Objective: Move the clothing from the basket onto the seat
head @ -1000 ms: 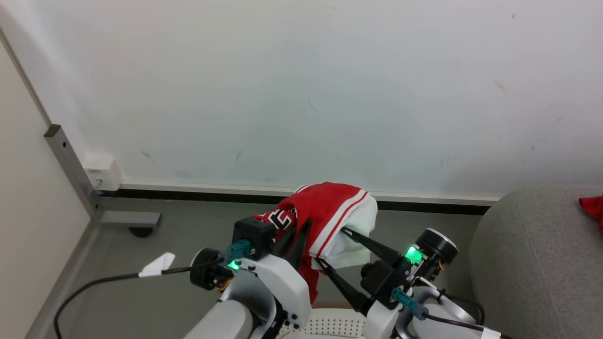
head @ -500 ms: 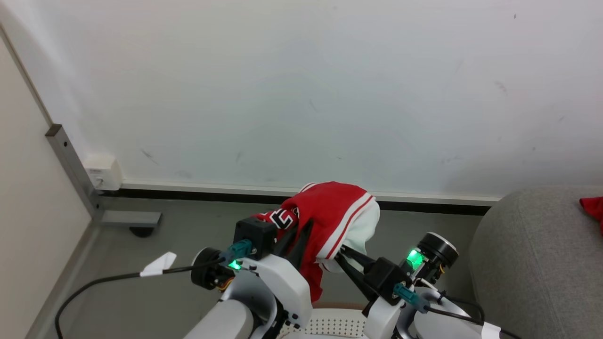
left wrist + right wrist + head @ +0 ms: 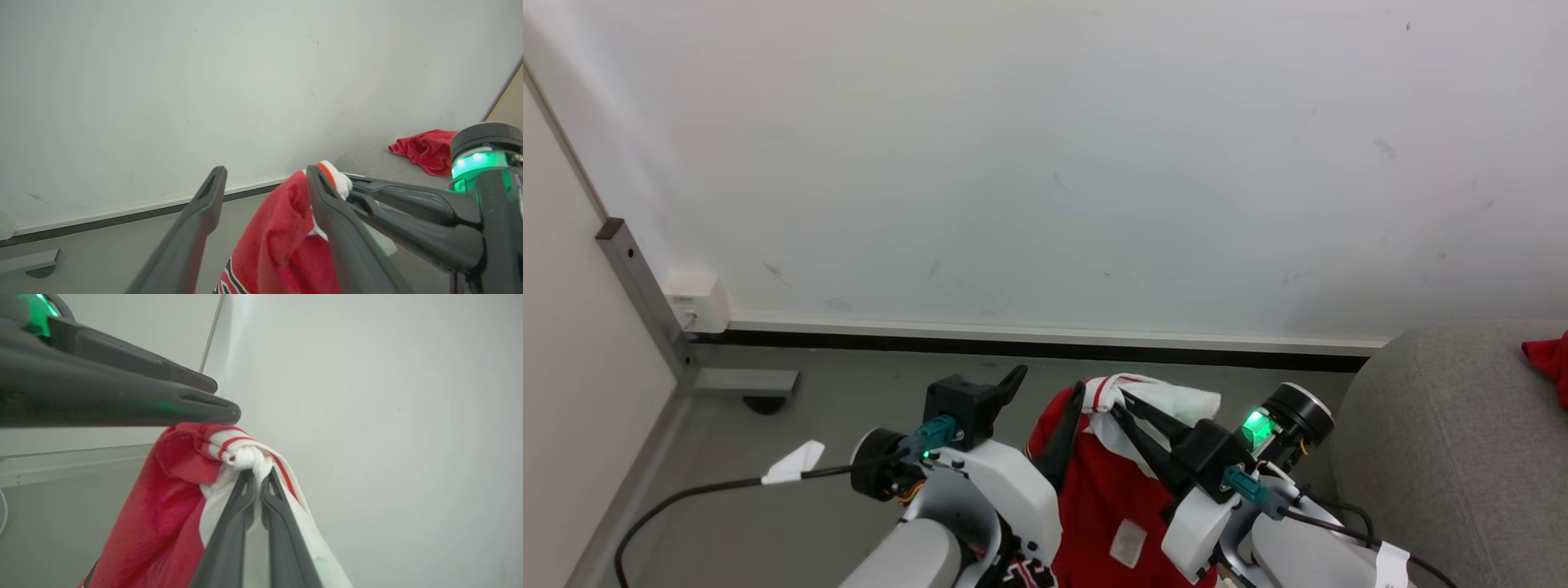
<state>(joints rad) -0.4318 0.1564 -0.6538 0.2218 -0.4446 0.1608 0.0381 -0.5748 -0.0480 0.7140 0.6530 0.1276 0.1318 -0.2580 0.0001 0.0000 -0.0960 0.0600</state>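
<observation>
The clothing here is a red jersey [image 3: 1107, 490] with white trim. It hangs from my right gripper [image 3: 1116, 398], which is shut on its bunched white-and-red edge [image 3: 241, 451]. My left gripper [image 3: 1049, 382] stands open just left of it. The red cloth [image 3: 282, 237] sags beside that gripper's right finger and is not pinched. Black, white-edged numerals [image 3: 1023, 572] show at the jersey's lower end. Another red garment [image 3: 1547, 367] lies on the grey seat [image 3: 1445, 457] at the right, also seen in the left wrist view [image 3: 425, 149]. The basket is hidden.
A pale wall [image 3: 1045, 163] with a dark baseboard [image 3: 1013, 341] stands close ahead over grey floor [image 3: 849, 384]. At the left are a metal post [image 3: 637, 294] and a white wall box [image 3: 696, 298]. A black cable with a white tag [image 3: 792, 461] trails from my left wrist.
My left gripper has opened and let go of the jersey. My right gripper has shut on its white-trimmed edge, and the jersey has dropped from a raised bundle to hang lower.
</observation>
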